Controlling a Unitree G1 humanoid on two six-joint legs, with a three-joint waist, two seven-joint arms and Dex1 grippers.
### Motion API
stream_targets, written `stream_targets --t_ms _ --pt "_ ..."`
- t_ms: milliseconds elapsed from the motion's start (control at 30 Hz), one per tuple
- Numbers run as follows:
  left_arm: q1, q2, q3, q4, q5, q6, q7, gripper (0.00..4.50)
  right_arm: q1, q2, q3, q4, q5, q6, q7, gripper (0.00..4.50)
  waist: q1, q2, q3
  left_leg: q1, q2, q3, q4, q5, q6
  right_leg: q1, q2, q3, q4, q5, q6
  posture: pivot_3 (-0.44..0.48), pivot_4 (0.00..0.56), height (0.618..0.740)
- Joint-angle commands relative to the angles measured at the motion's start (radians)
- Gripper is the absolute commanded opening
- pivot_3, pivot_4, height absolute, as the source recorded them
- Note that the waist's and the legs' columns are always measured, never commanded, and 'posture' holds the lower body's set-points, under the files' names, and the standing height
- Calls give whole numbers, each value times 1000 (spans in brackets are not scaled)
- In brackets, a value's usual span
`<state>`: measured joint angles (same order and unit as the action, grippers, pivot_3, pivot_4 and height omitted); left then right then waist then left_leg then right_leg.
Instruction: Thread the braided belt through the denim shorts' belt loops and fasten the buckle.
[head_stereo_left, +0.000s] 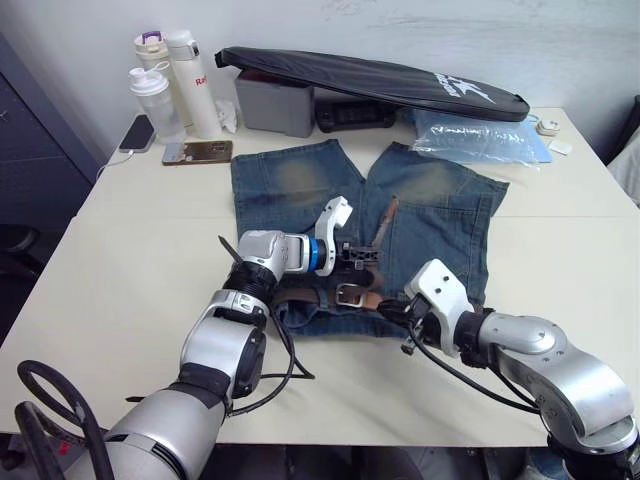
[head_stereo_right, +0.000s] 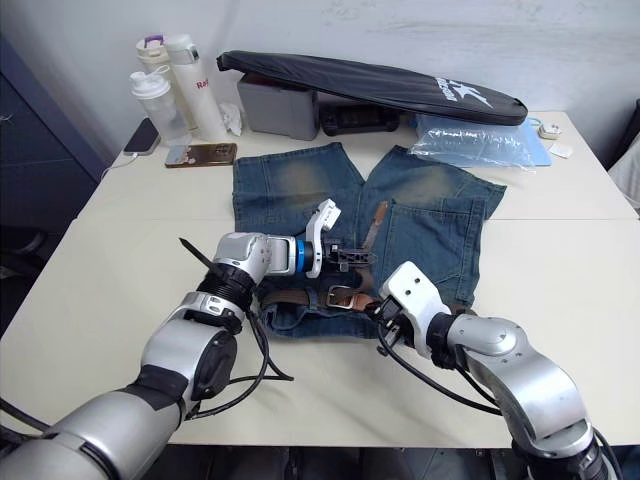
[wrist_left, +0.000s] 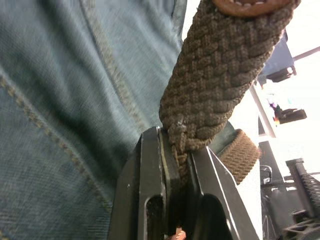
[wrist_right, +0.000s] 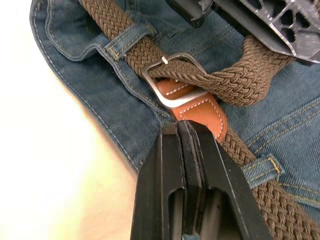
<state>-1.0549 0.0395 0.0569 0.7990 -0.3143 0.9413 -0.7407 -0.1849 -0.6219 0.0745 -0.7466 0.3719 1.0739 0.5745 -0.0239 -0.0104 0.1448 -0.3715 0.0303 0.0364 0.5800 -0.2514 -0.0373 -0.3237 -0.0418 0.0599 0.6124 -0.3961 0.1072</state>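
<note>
Across the pale worktop (head_stereo_left: 120, 260) lie the denim shorts (head_stereo_left: 440, 215). My left fingers (wrist_left: 167, 165) are clamped on the braided belt (wrist_left: 215, 75) above the waistband; my right fingers (wrist_right: 187, 150), pressed together, touch the buckle (wrist_right: 175, 75) tab.

The tabletop (head_stereo_left: 120, 270) is pale cream. Denim shorts (head_stereo_left: 290, 195) lie flat at its centre, waistband nearest, legs pointing far. Far left: three bottles (head_stereo_left: 180, 85), a dark phone (head_stereo_left: 137, 133) and a second phone (head_stereo_left: 198, 152). Far centre: a grey box (head_stereo_left: 275, 105) and a black object (head_stereo_left: 355, 112), a long black bag (head_stereo_left: 380, 80) resting over both. Far right: a clear plastic bag (head_stereo_left: 480, 140) and small white items (head_stereo_left: 552, 135).
</note>
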Motion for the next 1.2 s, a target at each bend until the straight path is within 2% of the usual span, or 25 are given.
stream_targets --t_ms 33,167,400,567,667,733,767,833,1067,1200 --pt "35 38 -24 -125 3 8 11 0 -3 -46 17 -34 -27 -44 -9 118 0 0 0 0 0 0 1 0 0 0 0 0 0 0 0 0 150 740" --pt "96 122 -164 -241 105 -101 -14 0 2 -95 45 -25 -62 -80 -14 118 -2 1 0 1 0 0 0 0 0 0 0 1 -1 0 0 0 150 740" --pt "162 193 -291 -376 181 -185 -27 0 -24 -111 71 9 -102 -127 -23 118 7 3 -2 0 0 0 2 0 0 1 0 3 -1 0 0 0 150 740" --pt "164 216 -322 -418 214 -242 -29 0 -21 -148 113 27 -152 -177 -12 118 20 3 -2 0 0 1 4 -2 3 1 0 3 -1 0 0 0 150 740" --pt "165 226 -334 -451 223 -250 -39 0 -18 -225 198 68 -285 -300 -16 118 22 3 -2 -1 0 1 5 -3 4 1 -1 4 -1 0 0 0 150 740" --pt "169 232 -345 -470 227 -250 -46 0 -11 -235 222 88 -328 -360 -23 118 22 3 -2 -1 -1 0 8 -3 5 1 -1 4 -2 0 0 0 150 740" --pt "172 237 -355 -479 234 -254 -49 0 -7 -226 223 96 -351 -393 -41 516 22 3 -2 -2 0 0 9 -4 6 1 -1 4 -2 0 0 0 150 740" --pt "177 246 -372 -490 245 -265 -56 0 -1 -222 243 103 -376 -429 -30 925 22 3 -2 -2 0 0 9 -4 6 1 -1 5 -1 0 0 0 150 740" --pt "171 265 -411 -484 288 -323 -71 0 23 -194 247 64 -414 -462 -9 4076 22 4 -2 -2 0 0 11 -4 6 1 0 5 0 0 0 0 150 740" --pt "163 257 -416 -470 295 -337 -78 0 24 -198 287 104 -518 -504 -39 4076 22 4 -3 -2 0 0 11 -4 6 2 0 5 0 0 0 0 150 740"
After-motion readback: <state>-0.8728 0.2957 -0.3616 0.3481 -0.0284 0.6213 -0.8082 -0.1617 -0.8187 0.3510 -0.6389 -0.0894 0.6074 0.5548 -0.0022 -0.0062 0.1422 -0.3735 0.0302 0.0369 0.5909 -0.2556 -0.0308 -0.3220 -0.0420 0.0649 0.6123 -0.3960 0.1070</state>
